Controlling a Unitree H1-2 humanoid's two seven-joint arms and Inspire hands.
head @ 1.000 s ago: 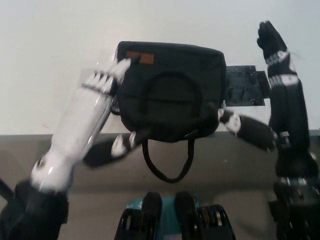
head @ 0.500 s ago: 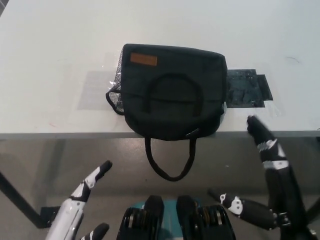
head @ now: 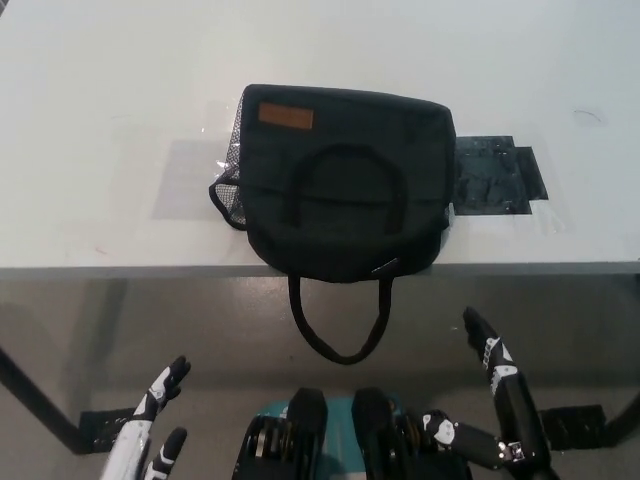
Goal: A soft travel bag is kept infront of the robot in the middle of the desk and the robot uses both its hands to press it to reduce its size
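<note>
A black soft travel bag point(head: 345, 185) lies flat on the white desk point(head: 110, 120), near its front edge. It has a brown label at its top left and mesh on its left side. One carry handle rests on top of the bag; the other handle point(head: 340, 325) hangs over the desk's edge. My white left hand point(head: 155, 420) is low at the bottom left, below the desk, open, holding nothing. At the bottom right my black right hand point(head: 495, 385) is also below desk level, open with fingers stretched. Neither hand touches the bag.
A dark flat patch point(head: 495, 180) lies on the desk just right of the bag. A pale see-through sheet point(head: 190, 175) lies at the bag's left. The desk's front edge point(head: 120, 270) runs across the middle; a desk leg point(head: 35, 410) shows at the lower left.
Both hands have dropped from beside the bag to below the desk's edge. The bag stays where it was.
</note>
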